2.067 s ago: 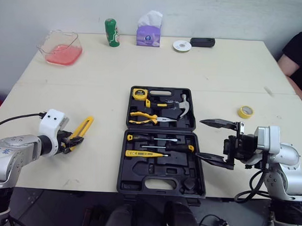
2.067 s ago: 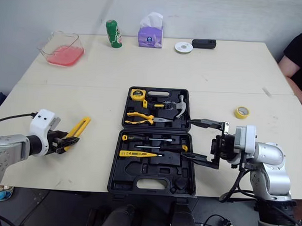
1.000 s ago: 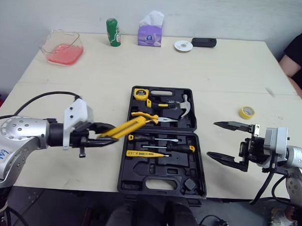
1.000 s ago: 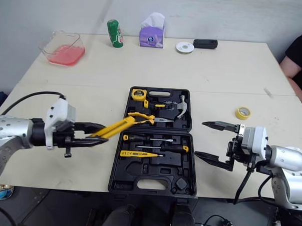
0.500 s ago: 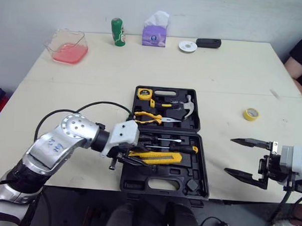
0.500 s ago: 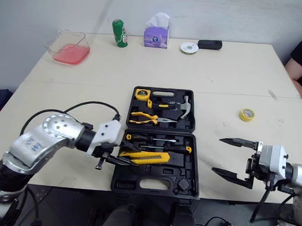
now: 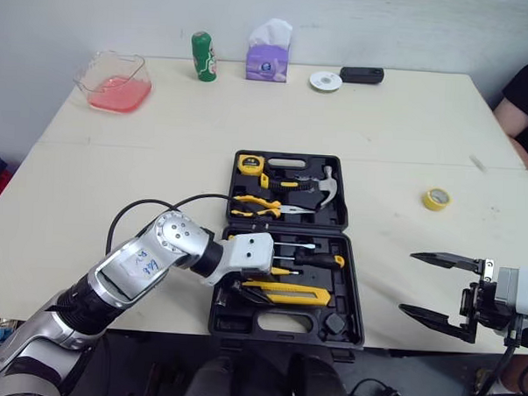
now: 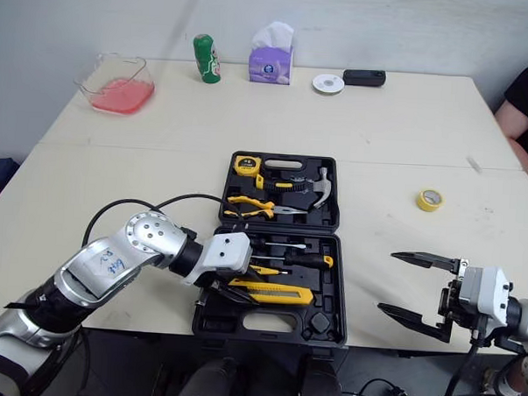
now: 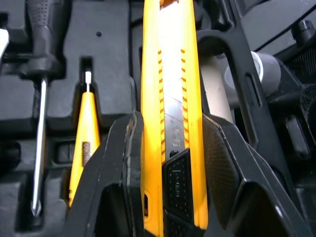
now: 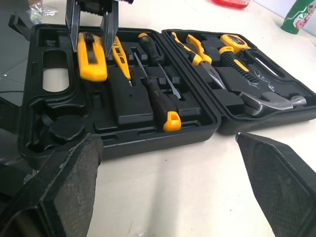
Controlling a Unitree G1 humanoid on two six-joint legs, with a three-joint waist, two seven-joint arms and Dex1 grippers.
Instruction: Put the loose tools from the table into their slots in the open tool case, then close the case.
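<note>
Our left fingers clench the utility knife low over the front half of the tool case, aligning it with its slot; our right fingers hang spread, keeping clear.

A wide cream table stands against a plain pale grey wall

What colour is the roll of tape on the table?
Yellow; the tape roll shows best in the left eye view.
</note>
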